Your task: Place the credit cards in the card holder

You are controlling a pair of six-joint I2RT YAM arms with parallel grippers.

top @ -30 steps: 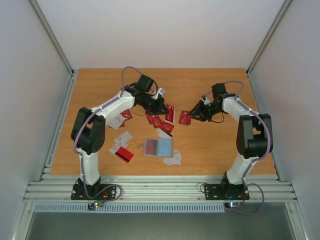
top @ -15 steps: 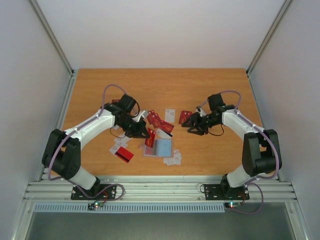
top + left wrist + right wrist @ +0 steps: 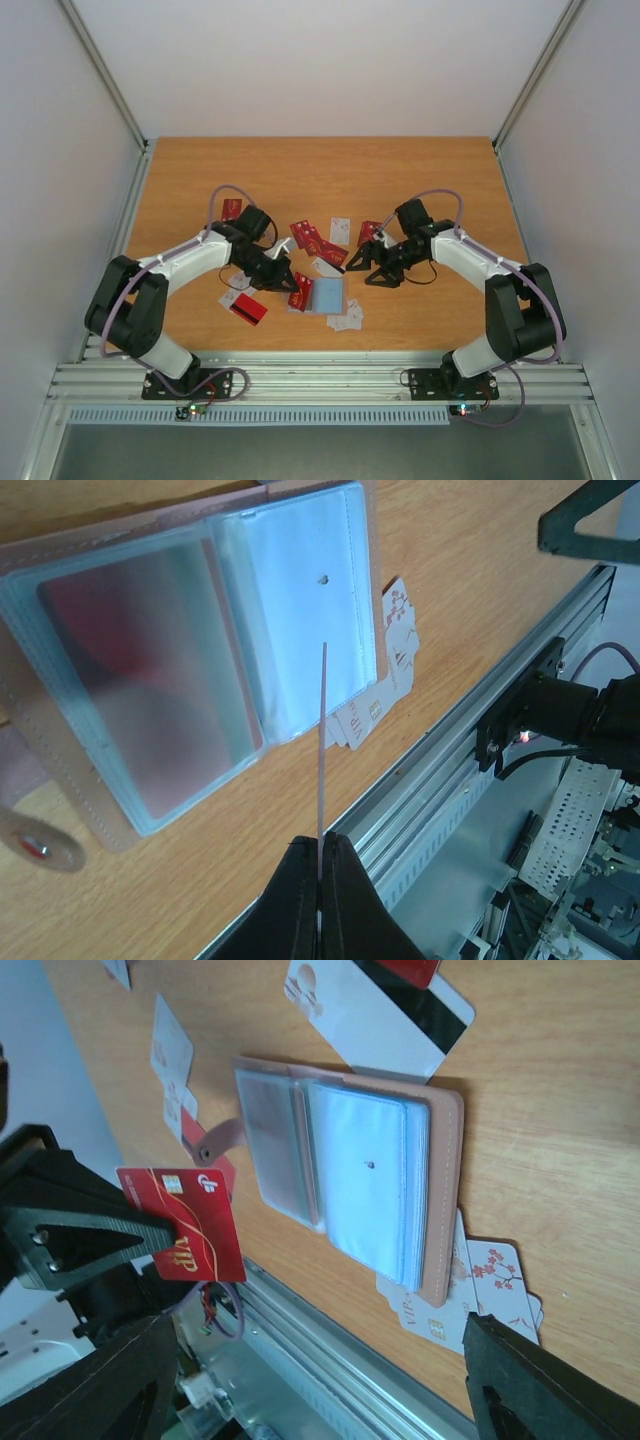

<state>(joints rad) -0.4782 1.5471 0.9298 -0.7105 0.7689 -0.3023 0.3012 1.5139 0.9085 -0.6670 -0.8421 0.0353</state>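
left gripper [image 3: 320, 858] is closed tight on one red credit card [image 3: 323, 750]. from the wrist we see it only edge-on, at the left side of the open card holder [image 3: 150, 670] and not yet in any pocket. first risk is here: the pinch takes only a small part of a thin, slick card, so w/ any push against the plastic it can turn or slip out of the jaws.

nearest the front edge of the table [image 3: 450, 180], some white cards [image 3: 346, 320] lie partly under the holder. we think it prob. does not sit flat b/c of them, so it can rock when the card presses down.

the holder itself lies open, blue-grey sleeves up, between both arms. nothing pins it. the sleeves are a loose stack and we cannot tell where the slot mouth is. the card edge may go betw. two leaves, or skid over the top one and push the holder away.

just beyond, right gripper [image 3: 370, 268] hovers w/ jaws spread wide, holding nothing. if it comes down to steady the holder, both grippers work very near, so a bump is possible.

farther, other cards [image 3: 318, 240] lie scattered.
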